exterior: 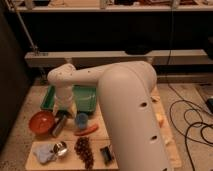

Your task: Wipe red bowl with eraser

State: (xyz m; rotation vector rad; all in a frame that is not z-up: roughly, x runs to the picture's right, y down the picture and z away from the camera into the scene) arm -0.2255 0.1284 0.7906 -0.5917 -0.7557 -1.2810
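Hanging low at the left of the worktop (70, 161) in the camera view, the tool (63, 112) sits just right of the red bowl (40, 121), near its rim; I can't tell whether it touches. Its jaws stand wide and the end of a dark grey bar shows between them. The white arm (125, 100) fills the right foreground and folds at an elbow above the green tray (82, 95), with the forearm dropping straight down to the tool.

The red bowl is upright at the left edge in front of the tray, and its inside looks empty. The eraser (106, 153) is a small dark block lying on the worktop near the front edge, right of the grapes (84, 150) and close to the big arm link. It is well apart from both the bowl and the tool.

Other items:
- A blue cup (81, 120) stands just right of the tool.
- An orange carrot-like piece (86, 130) lies in front of the cup.
- A metal cup (61, 148) and a pale blue cloth (44, 153) sit at front left.

Step judged: the eraser is not yet picked up, so this is the reach before the grasp and no wiping has begun. The next move calls for bringing the tool forward and right to the eraser, clear of the blue cup, carrot piece and grapes. It should then come down with the jaws across the block's narrow sides. The risk is knocking the grapes, or the arm's own link crowding the eraser.
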